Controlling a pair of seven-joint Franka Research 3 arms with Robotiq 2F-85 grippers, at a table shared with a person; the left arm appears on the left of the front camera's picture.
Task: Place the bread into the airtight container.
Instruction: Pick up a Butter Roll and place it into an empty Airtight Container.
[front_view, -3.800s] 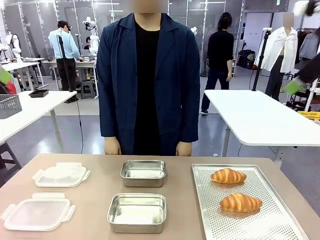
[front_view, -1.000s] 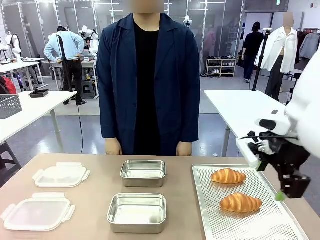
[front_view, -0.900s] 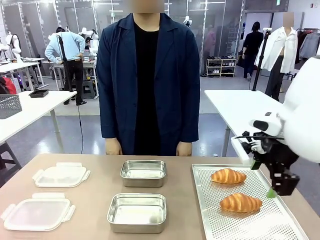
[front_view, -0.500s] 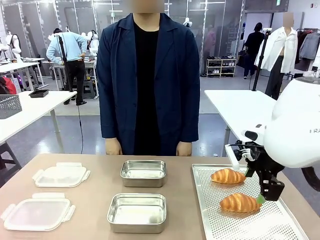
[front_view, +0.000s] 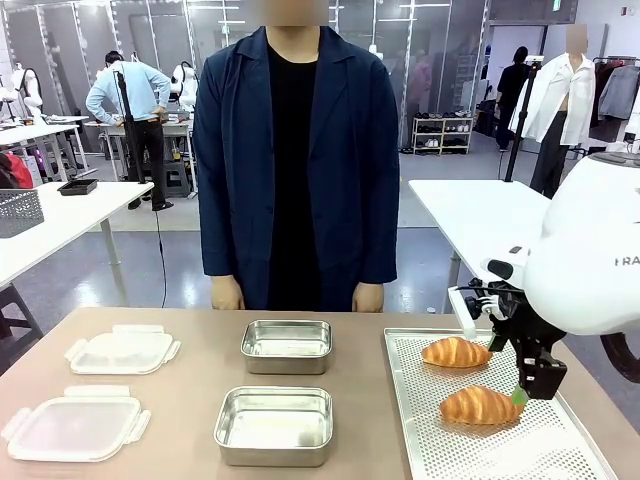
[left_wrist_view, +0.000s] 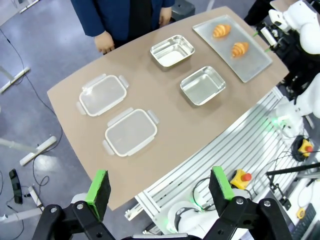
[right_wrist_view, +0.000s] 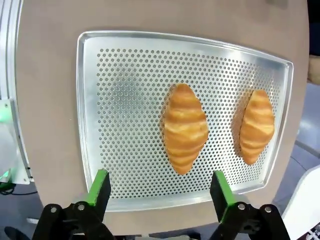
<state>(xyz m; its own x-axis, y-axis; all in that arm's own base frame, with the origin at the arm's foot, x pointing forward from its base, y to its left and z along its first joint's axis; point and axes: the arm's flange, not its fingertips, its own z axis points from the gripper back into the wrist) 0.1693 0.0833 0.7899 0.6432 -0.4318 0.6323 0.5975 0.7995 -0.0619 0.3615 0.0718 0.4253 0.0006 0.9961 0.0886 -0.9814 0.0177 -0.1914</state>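
Two golden croissants, the bread, lie on a perforated metal tray (front_view: 440, 440) at the table's right: a far one (front_view: 455, 352) and a near one (front_view: 482, 405). My right gripper (front_view: 495, 352) hangs open just above them, tilted, touching neither. In the right wrist view the near croissant (right_wrist_view: 185, 128) lies ahead between the open fingers of the right gripper (right_wrist_view: 159, 185), the other croissant (right_wrist_view: 257, 126) beside it. Two empty steel containers sit mid-table, one near (front_view: 274, 424) and one far (front_view: 287, 345). My left gripper (left_wrist_view: 160, 182) is open, high above the table's near side.
Two clear clip lids (front_view: 75, 427) (front_view: 122, 351) lie at the table's left. A person stands at the far edge, hands (front_view: 225, 293) down by the table rim. The left wrist view shows the tray (left_wrist_view: 255, 62), containers (left_wrist_view: 202, 85) and lids (left_wrist_view: 131, 131) from above.
My right arm has come in from the right and lowered over the tray, its gripper sliding left to the croissants. Nothing on the table has moved.
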